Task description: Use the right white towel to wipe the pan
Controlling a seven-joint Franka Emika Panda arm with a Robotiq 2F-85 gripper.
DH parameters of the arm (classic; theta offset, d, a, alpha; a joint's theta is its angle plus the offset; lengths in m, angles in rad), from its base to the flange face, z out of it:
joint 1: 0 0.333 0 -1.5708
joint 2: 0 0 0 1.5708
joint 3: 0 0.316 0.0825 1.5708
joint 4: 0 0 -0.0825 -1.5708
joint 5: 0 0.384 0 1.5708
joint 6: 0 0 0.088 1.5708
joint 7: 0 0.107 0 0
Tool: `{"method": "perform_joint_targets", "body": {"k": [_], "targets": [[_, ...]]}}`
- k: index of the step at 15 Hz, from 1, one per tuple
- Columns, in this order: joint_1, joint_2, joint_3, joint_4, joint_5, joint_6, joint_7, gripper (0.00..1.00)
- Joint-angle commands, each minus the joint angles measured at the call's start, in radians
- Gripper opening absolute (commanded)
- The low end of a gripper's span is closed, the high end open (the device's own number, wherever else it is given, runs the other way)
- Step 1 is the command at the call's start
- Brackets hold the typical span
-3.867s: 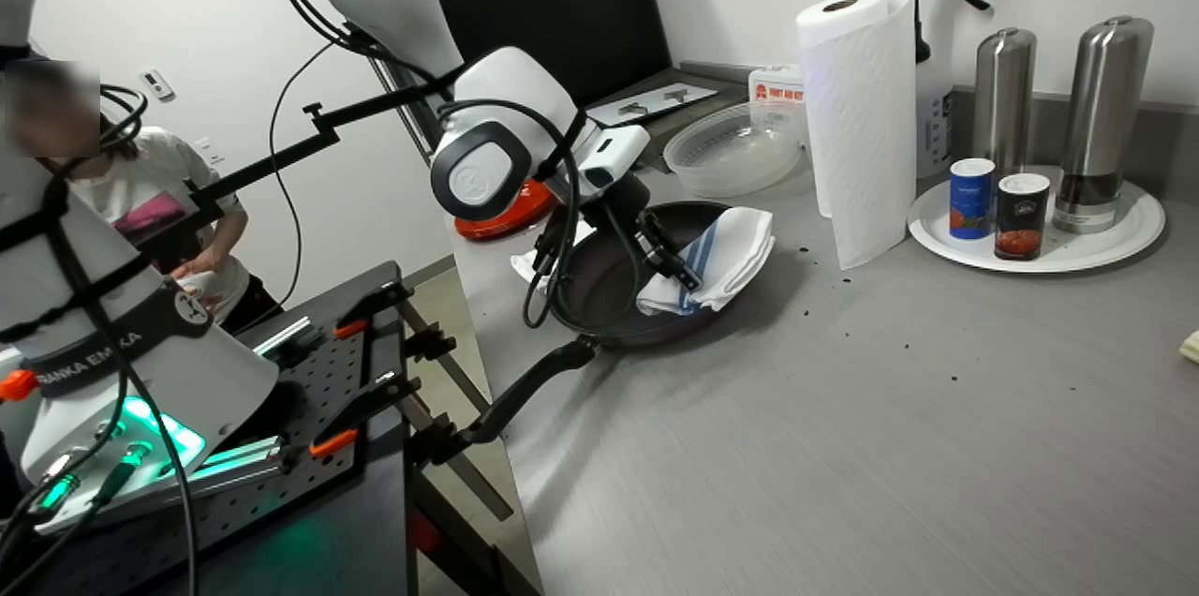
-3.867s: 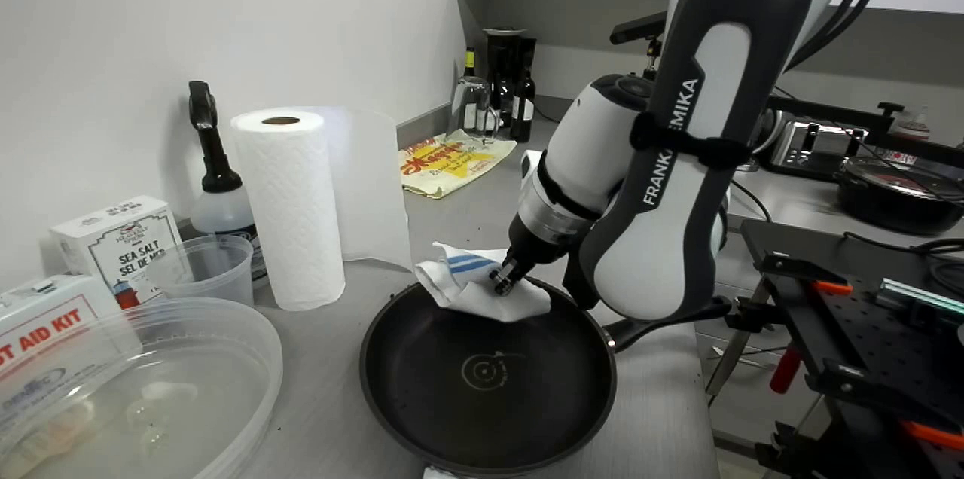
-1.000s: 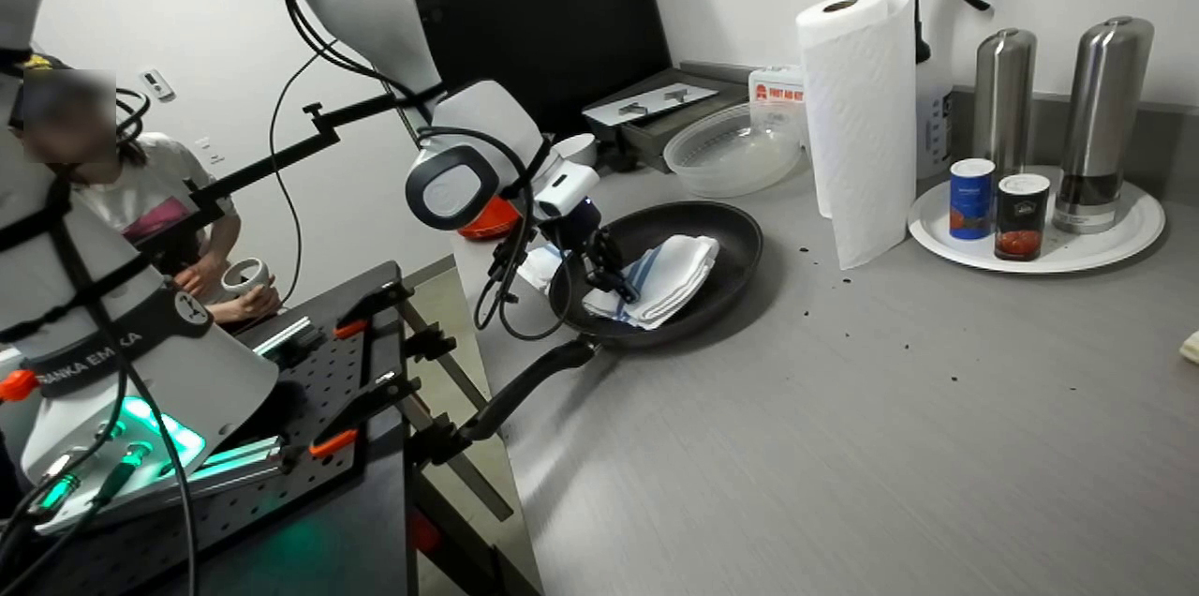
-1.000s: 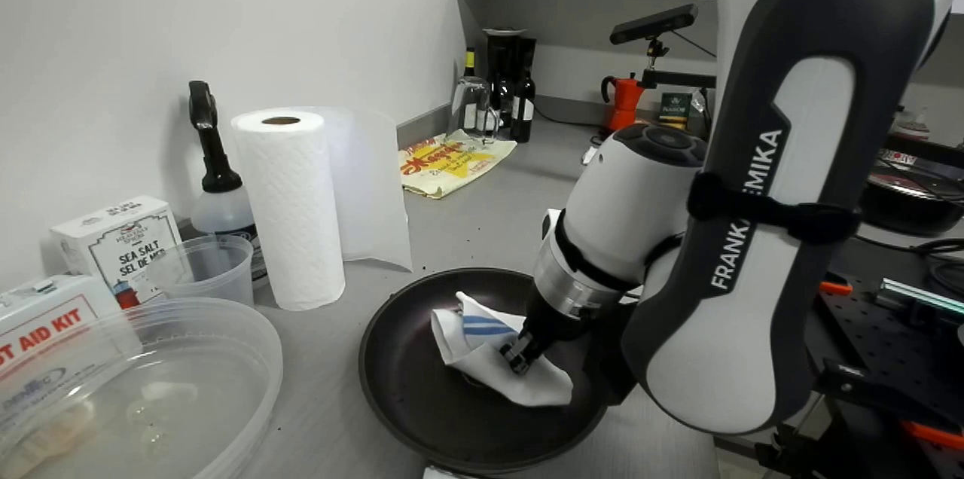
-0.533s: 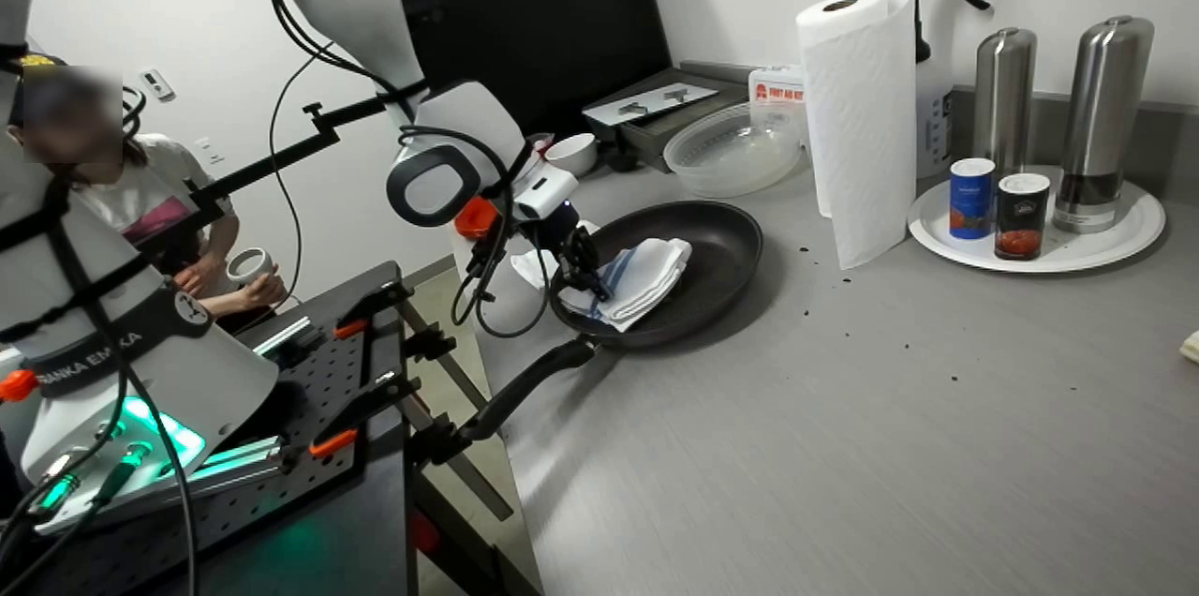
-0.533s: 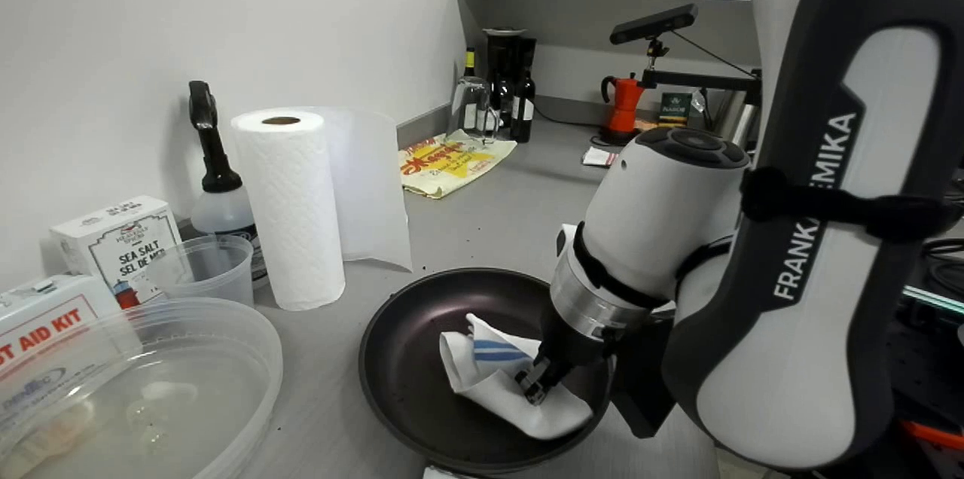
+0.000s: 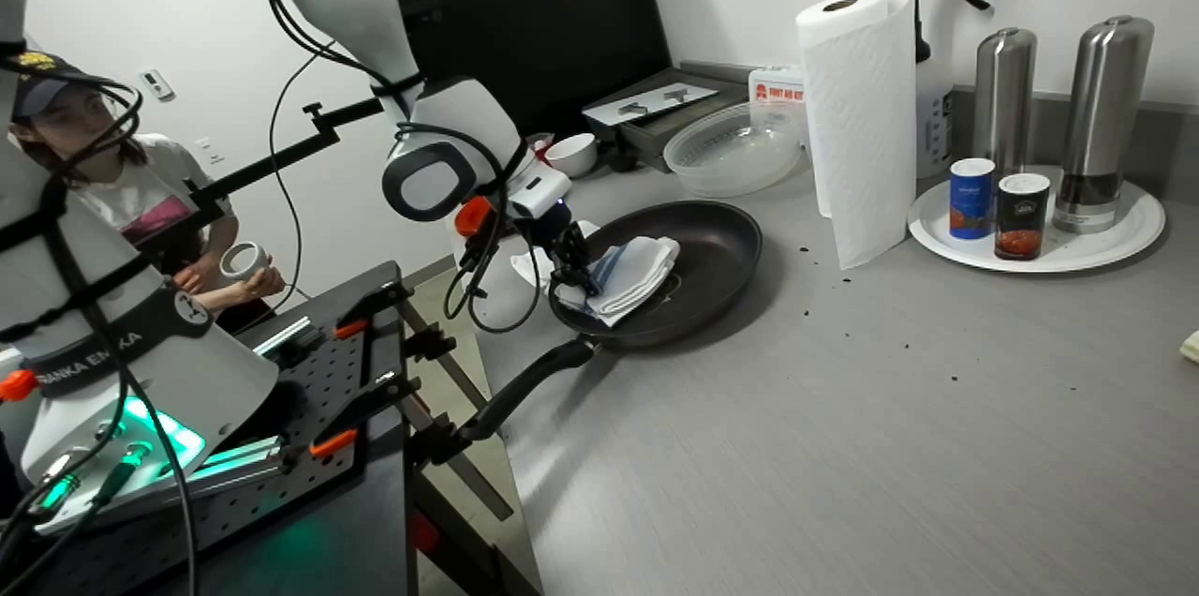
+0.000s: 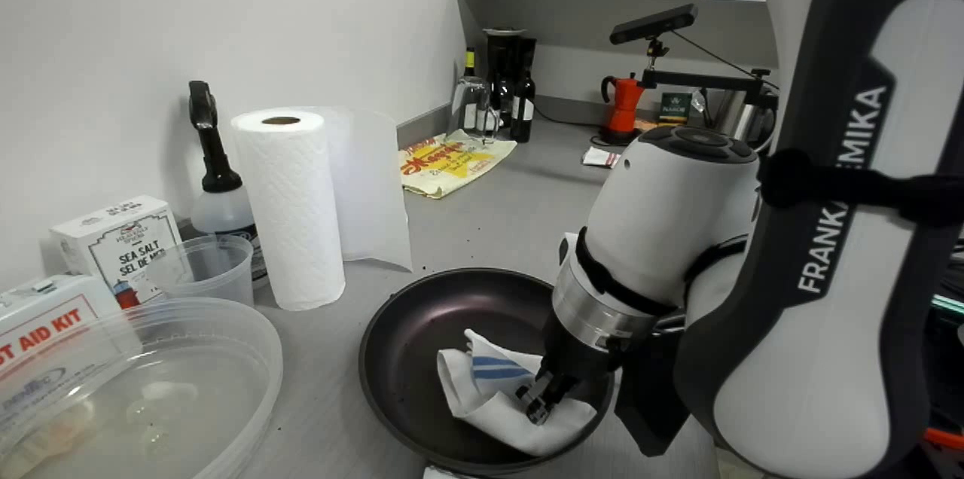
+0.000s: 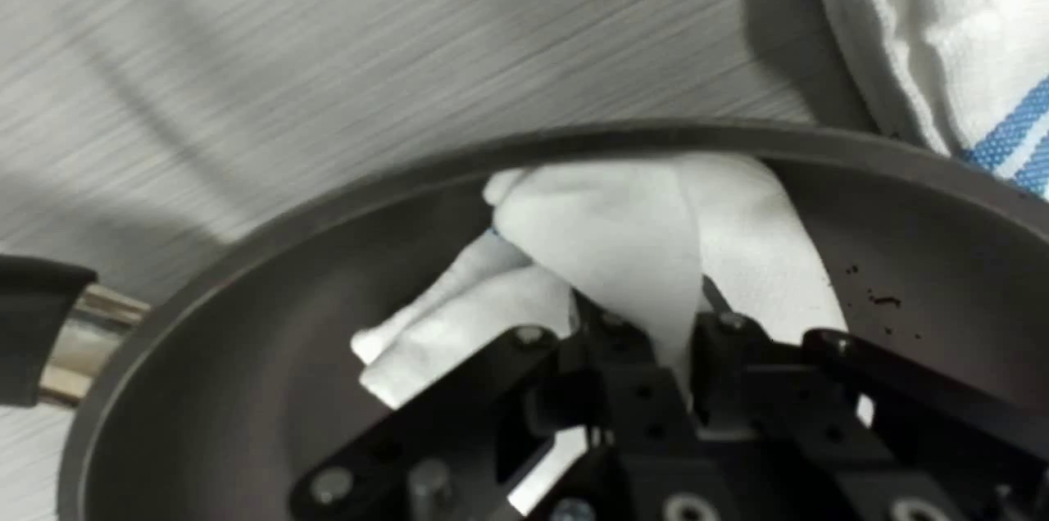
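The right white towel, folded with blue stripes, lies bunched inside the black pan in both exterior views (image 7: 642, 273) (image 8: 489, 407). It also shows in the wrist view (image 9: 606, 226). The round pan (image 7: 717, 263) (image 8: 414, 388) (image 9: 262, 398) rests on the counter, its handle (image 7: 529, 390) pointing toward the robot's base side. My gripper (image 7: 592, 285) (image 8: 536, 405) (image 9: 647, 308) is shut on the towel, with a fold of cloth pinched between the fingers. The towel sits near the pan's wall and seems to touch the pan floor. Small dark specks lie in the pan in the wrist view.
Another striped white towel (image 9: 959, 38) lies on the counter just outside the pan. A paper-towel roll (image 7: 857, 118), a clear plastic bowl (image 7: 735, 156) and a white plate (image 7: 1138, 226) with shakers stand beyond the pan. A person (image 7: 159, 184) stands behind the robot.
My gripper has carried the towel from the pan's rim into the pan, across it toward the robot's base side. In the last half second it moved only slightly. The pan has stayed put.
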Motion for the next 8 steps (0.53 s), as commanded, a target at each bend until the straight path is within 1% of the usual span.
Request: {"method": "perform_joint_targets", "body": {"k": [1, 8], "targets": [[-0.072, -0.024, 0.075, -0.01, -0.027, -0.062, 0.038, 0.03], [-0.226, -0.051, 0.199, -0.001, -0.056, -0.137, 0.067, 0.03]]}}
